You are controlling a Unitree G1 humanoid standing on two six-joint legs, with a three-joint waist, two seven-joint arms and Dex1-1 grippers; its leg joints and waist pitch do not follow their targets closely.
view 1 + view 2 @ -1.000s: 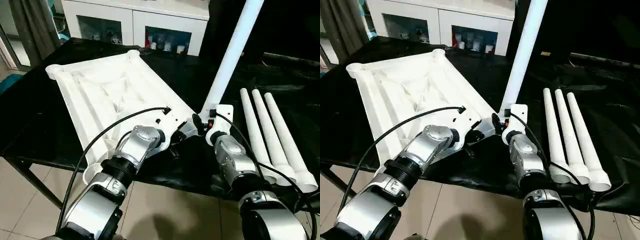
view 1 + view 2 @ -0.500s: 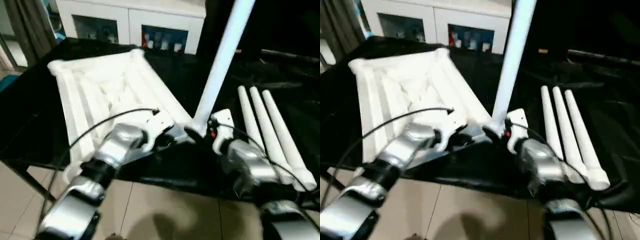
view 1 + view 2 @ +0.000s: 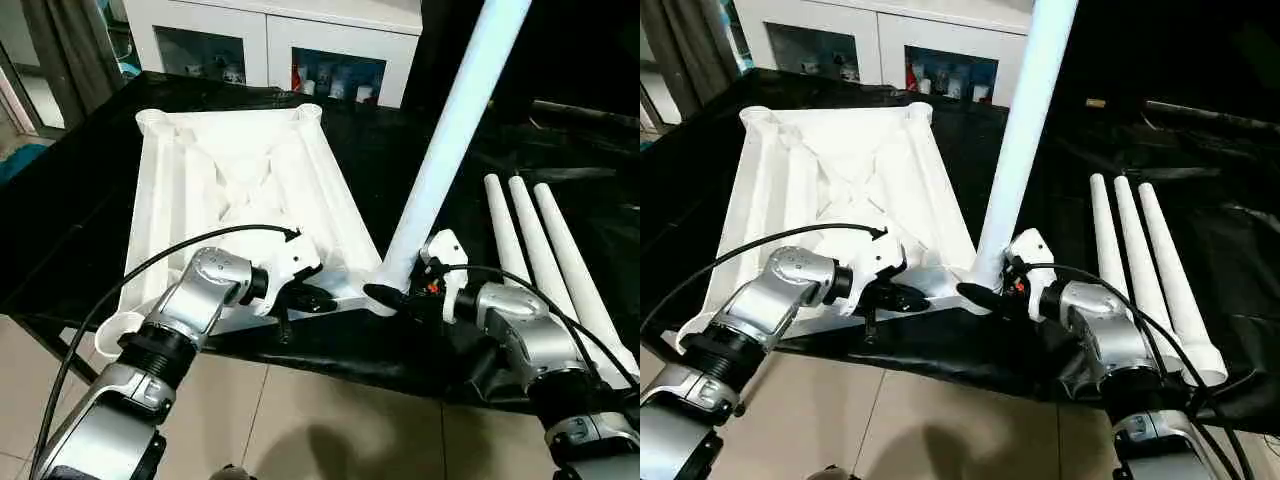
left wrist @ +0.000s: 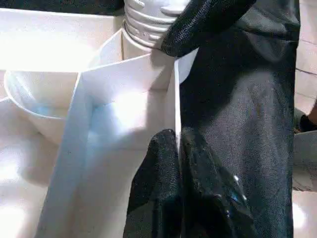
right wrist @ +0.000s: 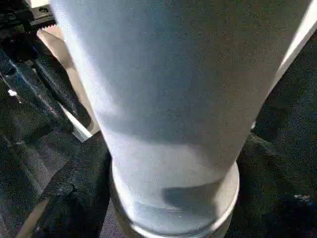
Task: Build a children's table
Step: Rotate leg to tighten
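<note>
R pincer (image 3: 392,292) grips 1st leg (image 3: 450,140) at tabletop (image 3: 240,190) near corner socket; L pincer (image 3: 318,299) pinches tabletop rim; 3 legs (image 3: 545,260) left near worktop's right edge.

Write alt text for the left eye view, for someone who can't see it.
A white table leg stands upright in a corner socket of the upside-down white tabletop, the right gripper around its base. The left gripper pinches the tabletop's near edge; three spare legs lie alongside on black cloth.
</note>
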